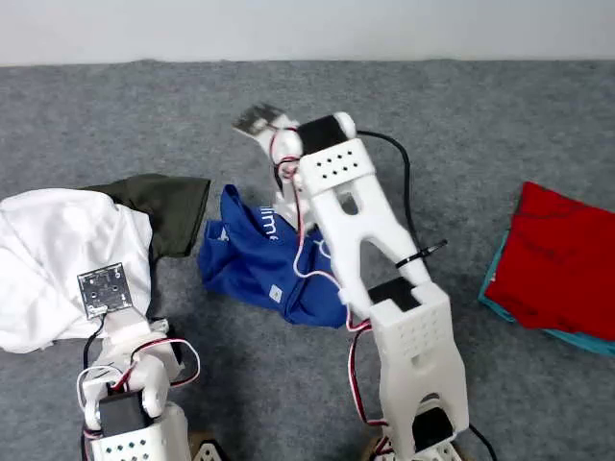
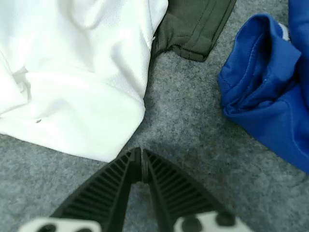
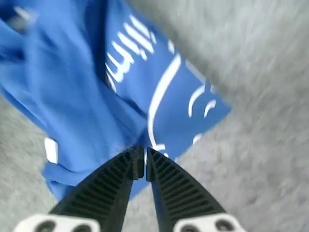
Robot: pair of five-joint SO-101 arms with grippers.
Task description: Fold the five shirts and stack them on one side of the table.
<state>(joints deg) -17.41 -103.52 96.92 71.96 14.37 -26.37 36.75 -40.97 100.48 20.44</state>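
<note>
Left tool (image 2: 142,155) closed, empty, near white shirt (image 2: 72,72); right tool (image 3: 143,153) closed, empty, above blue shirt (image 3: 91,92)

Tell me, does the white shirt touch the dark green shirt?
Touching. The left wrist view shows the white shirt lying over the edge of the dark green shirt, with no gap between them.

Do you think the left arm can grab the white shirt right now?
Probably yes. The left gripper is shut just short of the white shirt, with only bare carpet between them. It would have to open first.
</note>
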